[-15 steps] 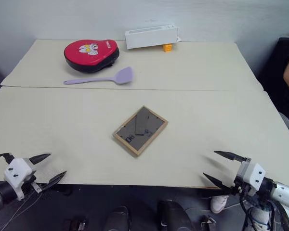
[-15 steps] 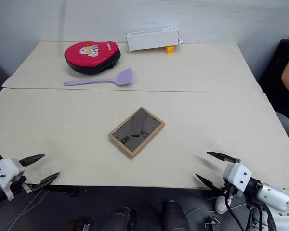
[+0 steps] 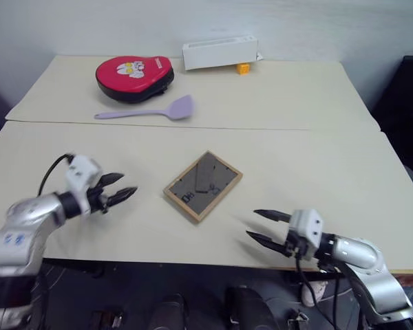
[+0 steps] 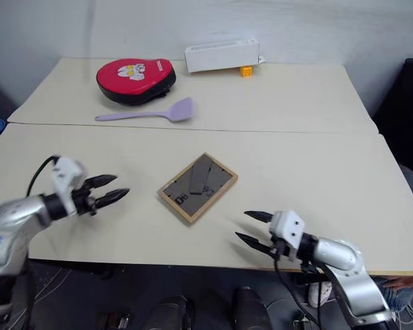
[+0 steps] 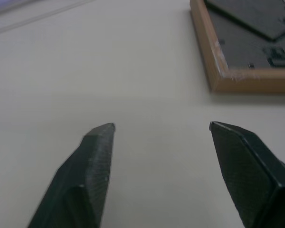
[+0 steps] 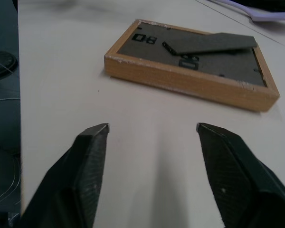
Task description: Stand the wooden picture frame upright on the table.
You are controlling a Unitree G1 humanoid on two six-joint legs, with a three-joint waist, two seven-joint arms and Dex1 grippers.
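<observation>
Frame: you have the wooden picture frame [image 3: 203, 185] lying face-down, dark back up, mid-table [image 3: 316, 103] on the near panel, turned at an angle.
Left gripper [image 3: 121, 190]: fingers apart, empty, just left of the frame.
Right gripper [image 3: 263, 225]: fingers apart, empty, at the near right of the frame.
Handling: it looks light and stiff; a glazed front would be fragile, and it may slide.
Grip: take the wooden rim on opposite edges, not the thin back stand.

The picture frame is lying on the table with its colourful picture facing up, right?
Not quite. The wooden picture frame does lie flat on the table, but its dark back with the stand faces up, as the right wrist view shows.
</observation>
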